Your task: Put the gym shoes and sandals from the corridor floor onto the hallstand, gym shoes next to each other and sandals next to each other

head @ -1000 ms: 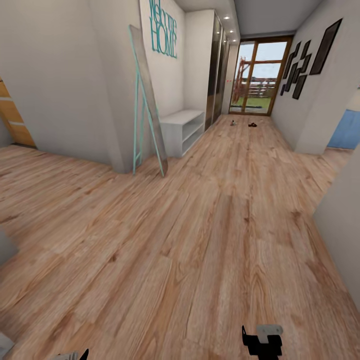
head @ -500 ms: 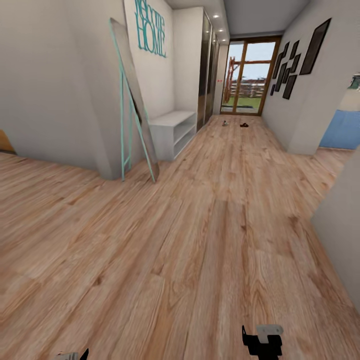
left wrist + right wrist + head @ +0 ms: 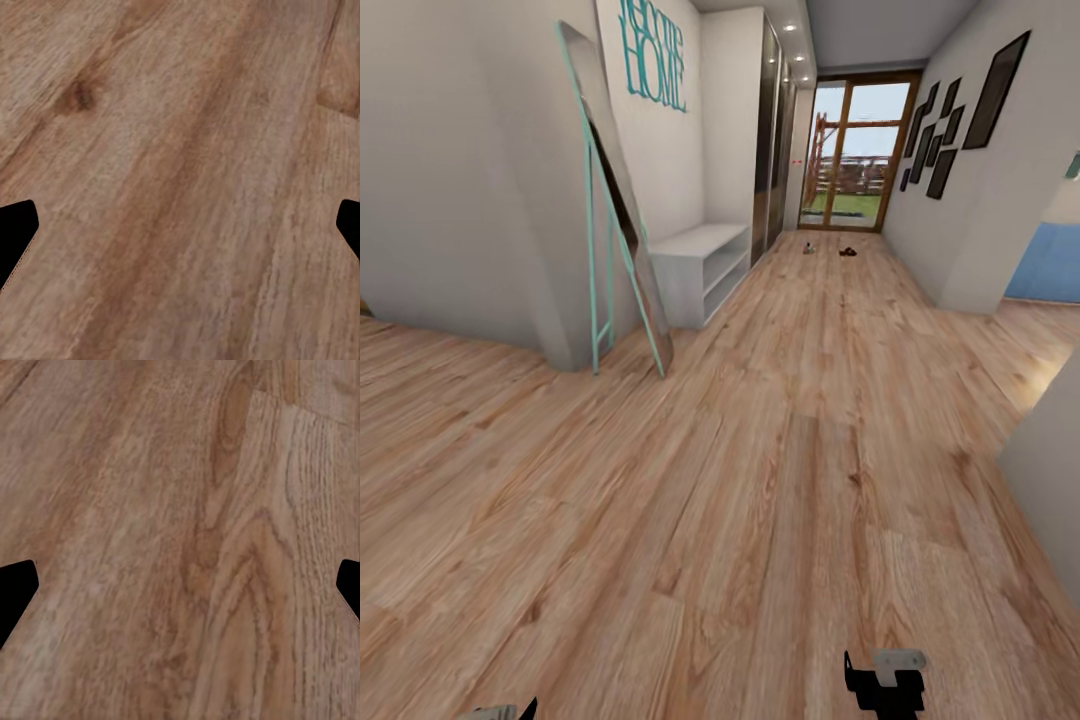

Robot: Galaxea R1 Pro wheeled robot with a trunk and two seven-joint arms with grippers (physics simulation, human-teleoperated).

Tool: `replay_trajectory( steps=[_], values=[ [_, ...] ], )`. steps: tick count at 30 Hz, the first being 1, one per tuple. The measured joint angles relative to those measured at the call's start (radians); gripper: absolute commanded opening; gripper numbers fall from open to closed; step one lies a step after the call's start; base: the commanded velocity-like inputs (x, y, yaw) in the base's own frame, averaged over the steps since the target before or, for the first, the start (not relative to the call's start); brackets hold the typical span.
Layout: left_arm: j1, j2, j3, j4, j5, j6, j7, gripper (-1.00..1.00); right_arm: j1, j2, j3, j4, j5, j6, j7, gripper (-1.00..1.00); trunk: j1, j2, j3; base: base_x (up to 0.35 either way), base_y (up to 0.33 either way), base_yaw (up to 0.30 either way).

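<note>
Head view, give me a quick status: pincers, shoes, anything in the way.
Both pincers open, holding nothing. Small shoes and sandals far down the corridor floor, near the glass door. Path looks clear; leaning mirror and white bench alongside.

Domestic hallway of a home. Wood-grain plank floor runs to a glazed wooden-framed door at upper centre, with greenery and a fence beyond. At upper left, teal "HOME" wall lettering, a leaning floor mirror and a white two-shelf bench. Dark picture frames hang at upper right.
</note>
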Motion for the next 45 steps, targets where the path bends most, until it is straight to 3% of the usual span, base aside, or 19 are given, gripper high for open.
replay_trajectory(
  steps=[45],
  values=[
    [0.0,0.0,0.0,0.0,0.0,0.0,0.0,1.0,0.0,0.0,-0.001,0.001,0.0,0.0,0.001,1.0,0.0,0.0,0.0,0.337,0.0,-0.003]
  ],
)
